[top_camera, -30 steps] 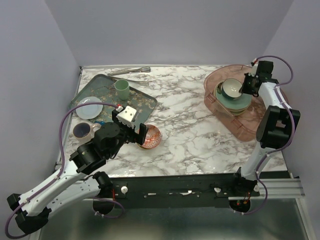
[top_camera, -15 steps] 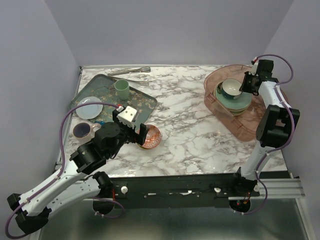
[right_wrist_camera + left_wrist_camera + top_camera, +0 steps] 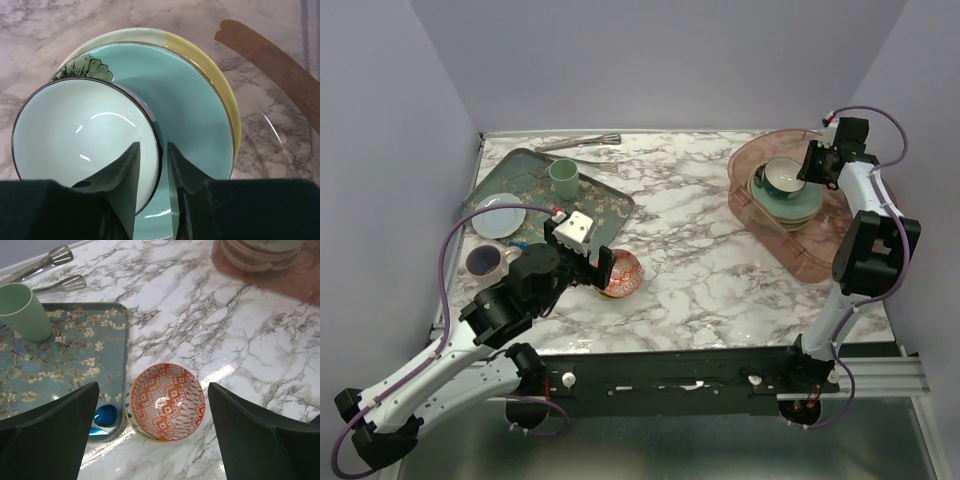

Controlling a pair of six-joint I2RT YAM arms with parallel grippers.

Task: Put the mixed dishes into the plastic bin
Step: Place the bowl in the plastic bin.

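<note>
Bowl (image 3: 782,178), dark teal-green outside and cream inside, now sits in the plastic bin (image 3: 790,256) on top of the plate stack; over the last second the right gripper (image 3: 808,172) went from pinching its rim to letting go; the wrist view shows one finger inside the bowl and one outside, rim between them with a sliver of daylight each side, so the jaws are partly open and holding nothing; the bowl looks level and settled on the mint green plate (image 3: 200,100), with the yellow-and-cream plate (image 3: 222,87) under that.

My read: this dish is delivered; the right arm only needs to lift clear without clipping the rim.

Right arm pose: reaching far forward over the bin's back half, forearm steep, wrist pitched down at the bowl's right edge.

Left arm hasn't moved across the three top views; the left gripper (image 3: 601,268) is spread fully wide and empty, hovering over the orange-patterned bowl (image 3: 167,401); that bowl is on the marble table (image 3: 700,260), just beside the dark-green floral tray (image 3: 75,350), well apart from the bin; likely the next pick.
</note>
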